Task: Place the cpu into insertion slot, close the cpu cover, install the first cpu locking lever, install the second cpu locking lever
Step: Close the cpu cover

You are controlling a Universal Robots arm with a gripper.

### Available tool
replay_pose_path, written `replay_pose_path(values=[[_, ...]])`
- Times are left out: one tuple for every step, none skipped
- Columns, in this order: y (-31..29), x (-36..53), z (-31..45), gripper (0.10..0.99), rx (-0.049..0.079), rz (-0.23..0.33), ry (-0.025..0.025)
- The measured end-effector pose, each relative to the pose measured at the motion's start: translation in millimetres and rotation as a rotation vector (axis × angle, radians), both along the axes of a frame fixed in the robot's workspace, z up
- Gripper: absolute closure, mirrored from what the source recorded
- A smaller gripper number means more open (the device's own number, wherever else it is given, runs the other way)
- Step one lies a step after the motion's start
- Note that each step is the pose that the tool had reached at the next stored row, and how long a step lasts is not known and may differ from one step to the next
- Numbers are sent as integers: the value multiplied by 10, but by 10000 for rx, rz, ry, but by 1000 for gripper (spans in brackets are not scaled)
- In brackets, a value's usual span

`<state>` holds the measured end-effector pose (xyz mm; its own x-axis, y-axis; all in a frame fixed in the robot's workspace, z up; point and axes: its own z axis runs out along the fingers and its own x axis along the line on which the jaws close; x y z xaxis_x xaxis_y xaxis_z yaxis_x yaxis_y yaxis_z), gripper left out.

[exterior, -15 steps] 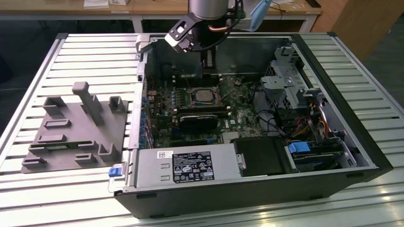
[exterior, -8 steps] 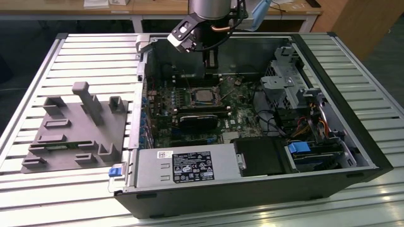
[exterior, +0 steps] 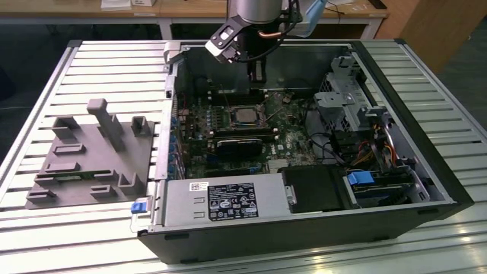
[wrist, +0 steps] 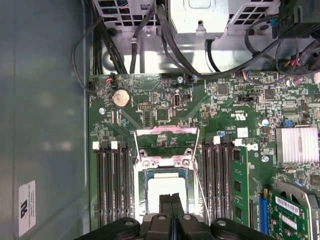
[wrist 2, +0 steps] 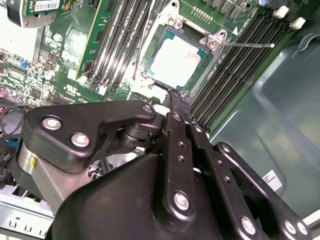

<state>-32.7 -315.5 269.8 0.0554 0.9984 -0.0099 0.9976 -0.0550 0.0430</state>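
In the exterior view, the gripper (exterior: 258, 80) hangs at twelve o'clock of the insertion slot (exterior: 230, 117), where the cpu (exterior: 245, 114) lies seated. In the second wrist view, the jaws look together and empty, and a locking lever (wrist 2: 247, 45) is swung free. In the first wrist view, the cpu cover (wrist: 167, 131) stands raised. By my judgement, the cover and both levers are not yet done.

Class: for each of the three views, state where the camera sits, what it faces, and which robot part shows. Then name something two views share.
Exterior view: off the arm, high, looking down into the open case; arm and hand show.
First wrist view: on the arm, looking along the hand at the motherboard.
Second wrist view: on the arm, behind the hand, facing the cpu.
Shared: both wrist views show the cpu.
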Motion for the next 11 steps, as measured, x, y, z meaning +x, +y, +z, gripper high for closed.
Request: replay_pose_path(values=[[0,7,0,984,0,0,0],[0,15,0,984,-1,0,0],[0,22,0,984,0,-1,0],[0,31,0,984,-1,0,0],[0,39,0,984,0,0,0],[0,48,0,984,0,0,0],[0,56,0,984,0,0,0],[0,66,0,984,0,0,0],[0,78,0,984,0,0,0],[0,89,0,984,-1,0,0],[0,102,0,984,-1,0,0]])
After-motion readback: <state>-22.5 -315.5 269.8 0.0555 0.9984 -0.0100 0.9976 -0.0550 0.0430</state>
